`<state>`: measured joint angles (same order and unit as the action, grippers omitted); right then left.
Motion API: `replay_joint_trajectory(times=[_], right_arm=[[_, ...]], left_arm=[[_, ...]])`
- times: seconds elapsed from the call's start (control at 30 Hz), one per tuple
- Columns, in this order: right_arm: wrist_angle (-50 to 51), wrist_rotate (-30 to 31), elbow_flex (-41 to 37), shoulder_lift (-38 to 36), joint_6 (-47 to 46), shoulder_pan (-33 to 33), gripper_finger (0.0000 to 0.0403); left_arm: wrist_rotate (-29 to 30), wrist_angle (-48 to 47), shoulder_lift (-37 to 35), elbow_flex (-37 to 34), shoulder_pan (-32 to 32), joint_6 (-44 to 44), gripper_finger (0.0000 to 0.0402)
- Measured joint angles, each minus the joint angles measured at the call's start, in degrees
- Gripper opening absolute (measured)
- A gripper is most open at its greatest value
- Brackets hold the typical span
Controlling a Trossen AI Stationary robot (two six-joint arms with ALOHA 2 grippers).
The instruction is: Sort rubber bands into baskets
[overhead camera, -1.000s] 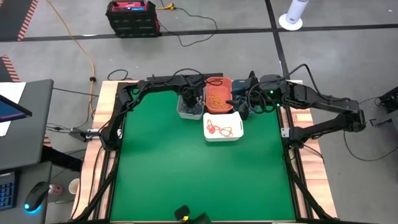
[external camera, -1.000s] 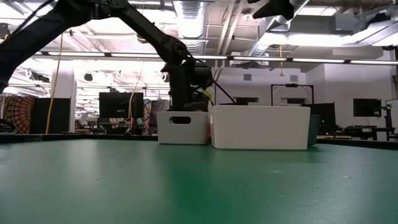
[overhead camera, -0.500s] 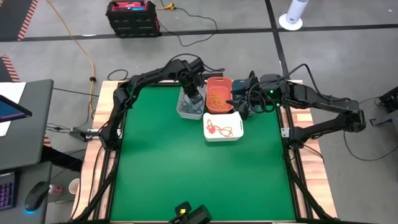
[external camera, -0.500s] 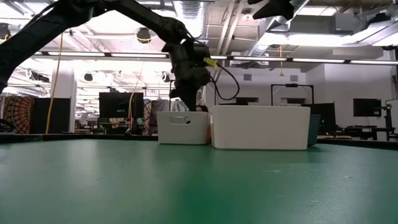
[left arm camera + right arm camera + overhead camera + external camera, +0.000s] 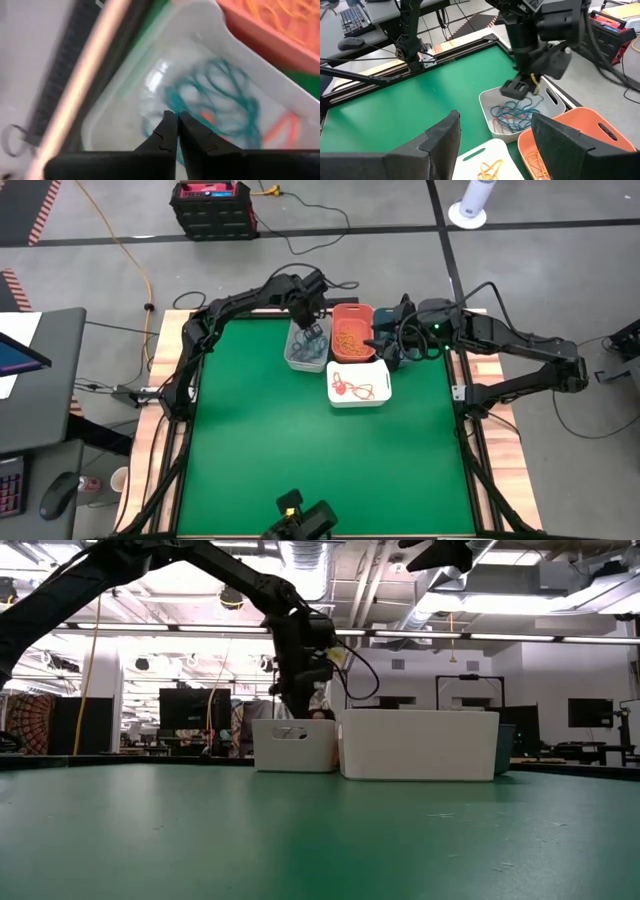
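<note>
You have four baskets clustered at the far side of the green tabletop: light grey basket, coral-orange basket, white basket and a dark one mostly hidden under the right arm. Your left gripper hangs over the grey basket's teal rubber bands, fingers pressed together. Your right gripper hovers beside the orange basket, fingers spread. Yellow-orange bands fill the orange basket; red bands lie in the white.

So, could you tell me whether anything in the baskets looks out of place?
Yes: the light grey basket holds mostly teal bands, but a few orange-red strands lie mixed among them, which looks mis-sorted. The left tool hangs shut above that basket; the right tool waits open nearby.
</note>
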<state>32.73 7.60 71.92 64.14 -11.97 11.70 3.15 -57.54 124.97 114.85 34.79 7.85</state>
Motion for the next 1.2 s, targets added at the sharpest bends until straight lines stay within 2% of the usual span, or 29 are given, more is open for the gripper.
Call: replay_joint_trajectory(times=[0.1,0.23,0.4,0.5,0.67,0.83,0.97,1.2], right_arm=[[0.0,0.0,0.0,0.0,0.0,0.0,0.0269],[0.0,0.0,0.0,0.0,0.0,0.0,0.0269],[0.0,0.0,0.0,0.0,0.3,0.1,0.0269],[-0.1,0.0,0.0,0.0,0.4,0.1,0.0269],[-0.2,0.0,0.0,0.0,0.4,0.1,0.0269],[-0.2,0.0,0.0,0.0,0.1,0.0,0.0269],[-0.1,0.0,0.0,0.0,-0.4,-0.1,0.0269],[0.0,0.0,0.0,0.0,-1.5,-0.1,0.0269]], left_arm=[[-4.7,-3.9,0.0,0.0,0.2,-0.6,0.0034],[-11.8,-7.7,-0.1,0.1,0.2,-1.6,0.0096],[-13.5,-7.9,-0.2,0.1,-1.2,-1.6,0.0178],[-15.2,-6.9,-0.2,0.1,-2.5,-0.6,0.0206],[-13.7,-6.3,2.7,0.3,-5.6,-1.8,0.0207],[-3.2,-5.3,7.2,0.1,-6.7,-6.7,0.0188],[2.5,-5.3,8.3,0.2,-6.3,-9.0,0.0182],[3.0,-6.2,7.2,0.2,-5.6,-11.3,0.0181]])
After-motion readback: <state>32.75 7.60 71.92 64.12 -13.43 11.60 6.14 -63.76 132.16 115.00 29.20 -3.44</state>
